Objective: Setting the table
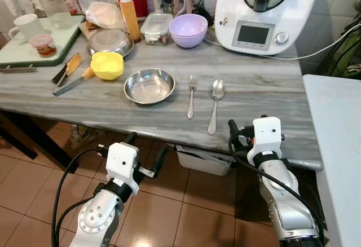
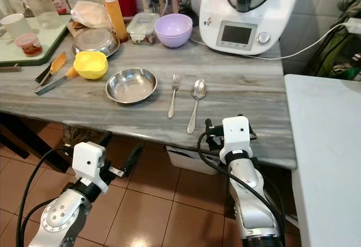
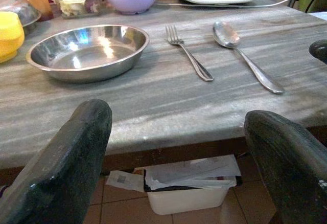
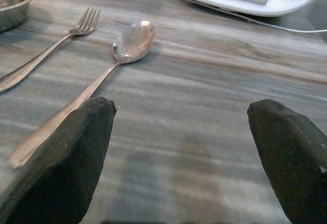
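1. You are looking down at a grey marble table (image 1: 254,83) with a place laid near its front edge: a steel bowl (image 1: 149,85), then a fork (image 1: 192,96) just beside it on the robot's right, then a spoon (image 1: 215,104) just beside the fork.
2. The fork and spoon lie side by side, apart from each other, handles toward the robot.
3. Your left gripper (image 1: 148,154) is just off the table's front edge, at about table height, in front of the bowl. Its 2 fingers (image 3: 66,157) are spread wide with nothing between them.
4. Your right gripper (image 4: 181,157) sits at the table's front edge, just to the right of the spoon's handle. Its 2 fingers (image 4: 61,157) are also spread wide and hold nothing; the left one appears beside the tip of the spoon's handle in the wrist view.
5. Further back you have a yellow bowl (image 1: 107,65), a purple bowl (image 1: 188,30), a lidded food box (image 1: 156,28), an orange bottle (image 1: 129,16) and a white kitchen machine (image 1: 262,13).
6. At the left sit a green tray (image 1: 34,52) with a white mug (image 1: 25,27), and orange-tipped tongs (image 1: 73,81) beside the yellow bowl.
7. A white bin (image 3: 186,196) sits on the floor under the table.
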`<state>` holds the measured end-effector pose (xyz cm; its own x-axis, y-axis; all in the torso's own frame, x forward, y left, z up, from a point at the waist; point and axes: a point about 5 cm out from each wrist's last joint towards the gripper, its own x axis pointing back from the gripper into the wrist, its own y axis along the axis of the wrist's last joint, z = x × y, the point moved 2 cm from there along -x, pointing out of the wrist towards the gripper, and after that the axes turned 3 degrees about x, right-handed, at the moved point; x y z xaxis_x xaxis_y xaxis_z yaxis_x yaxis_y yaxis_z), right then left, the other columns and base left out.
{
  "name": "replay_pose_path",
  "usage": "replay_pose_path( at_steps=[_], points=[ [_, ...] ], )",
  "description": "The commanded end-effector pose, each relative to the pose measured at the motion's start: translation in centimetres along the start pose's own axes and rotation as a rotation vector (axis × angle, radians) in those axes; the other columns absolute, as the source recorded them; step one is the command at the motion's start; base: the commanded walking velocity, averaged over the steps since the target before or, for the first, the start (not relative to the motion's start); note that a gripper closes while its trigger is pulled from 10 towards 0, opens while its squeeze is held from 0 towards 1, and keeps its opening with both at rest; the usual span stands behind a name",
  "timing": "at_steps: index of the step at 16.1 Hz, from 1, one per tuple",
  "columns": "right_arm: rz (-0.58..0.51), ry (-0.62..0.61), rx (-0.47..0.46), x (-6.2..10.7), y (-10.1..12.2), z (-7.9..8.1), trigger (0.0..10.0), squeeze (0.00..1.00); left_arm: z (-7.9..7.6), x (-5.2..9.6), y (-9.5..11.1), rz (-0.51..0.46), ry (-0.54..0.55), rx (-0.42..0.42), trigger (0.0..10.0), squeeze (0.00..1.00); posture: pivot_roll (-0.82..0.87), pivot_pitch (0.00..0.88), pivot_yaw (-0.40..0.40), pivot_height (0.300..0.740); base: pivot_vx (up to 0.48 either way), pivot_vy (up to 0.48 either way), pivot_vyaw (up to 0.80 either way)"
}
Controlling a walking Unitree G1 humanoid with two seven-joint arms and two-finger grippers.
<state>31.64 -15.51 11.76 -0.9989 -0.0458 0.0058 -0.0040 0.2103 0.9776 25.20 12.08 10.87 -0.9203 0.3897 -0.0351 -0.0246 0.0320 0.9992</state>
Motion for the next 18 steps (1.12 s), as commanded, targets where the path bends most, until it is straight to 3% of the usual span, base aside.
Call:
replay_pose_path(
  at_steps=[1, 10, 18],
  points=[
    [-0.013, -0.002, -0.001, 0.1, 0.4, 0.1, 10.0, 0.00, 0.1, 0.1, -0.1, 0.009, -0.007, -0.017, 10.0, 0.00, -0.15, 0.132, 0.080, 0.740, 0.285, 0.000, 0.00],
    [-0.018, -0.005, -0.005, 0.1, 0.5, 0.2, 10.0, 0.00, 0.1, 0.3, -0.3, 0.022, -0.015, -0.031, 10.0, 0.00, -0.14, 0.132, 0.079, 0.740, 0.279, 0.000, 0.00],
    [-0.185, -0.002, 0.094, 1.6, 3.6, -0.6, 10.0, 0.00, 0.9, 0.7, -0.2, 0.023, -0.004, -0.049, 10.0, 0.00, -0.14, 0.127, 0.087, 0.740, 0.272, 0.000, 0.00]
  ],
)
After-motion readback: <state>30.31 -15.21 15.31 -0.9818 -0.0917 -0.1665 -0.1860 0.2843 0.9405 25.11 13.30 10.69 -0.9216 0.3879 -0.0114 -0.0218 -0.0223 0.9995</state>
